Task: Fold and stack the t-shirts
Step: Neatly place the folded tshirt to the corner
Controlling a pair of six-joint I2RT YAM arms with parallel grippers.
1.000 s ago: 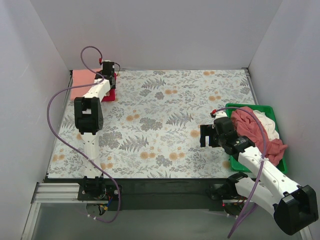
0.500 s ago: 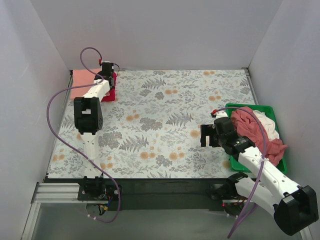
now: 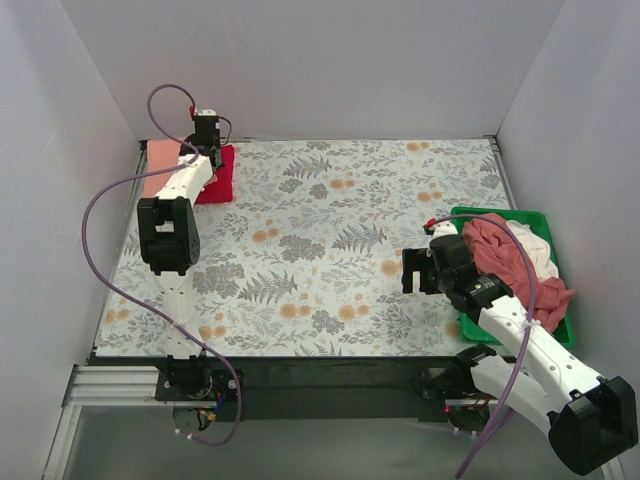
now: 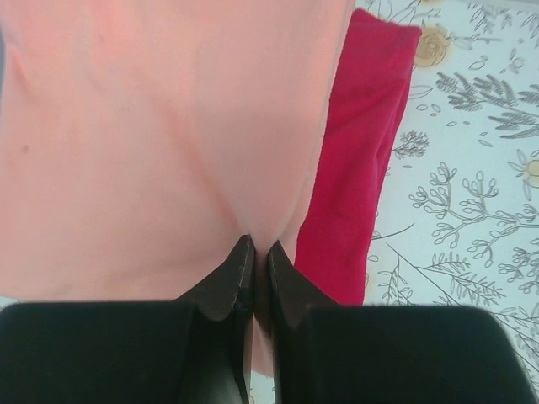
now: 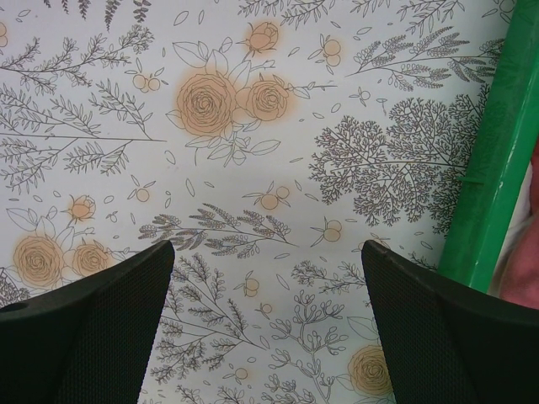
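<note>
We see the left end effector (image 4: 254, 252) pinching the salmon-pink t-shirt (image 4: 152, 126) at the far-left corner of the table (image 3: 330, 250) (red t-shirt (image 4: 358, 151) touching it), right end effector (image 5: 268, 248) gaping wide beside the green tray (image 5: 493, 168).

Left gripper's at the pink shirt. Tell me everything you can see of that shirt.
The pink shirt is plain salmon, soft cotton by its look, folded flat at the far left corner of the table. Its right edge appears to lie over the red shirt, which sticks out beside it. The left gripper is shut on a pinch of its cloth, and shallow creases fan out from that point. No print, collar or sleeve shows. From above, the arm hides part of it.
</note>
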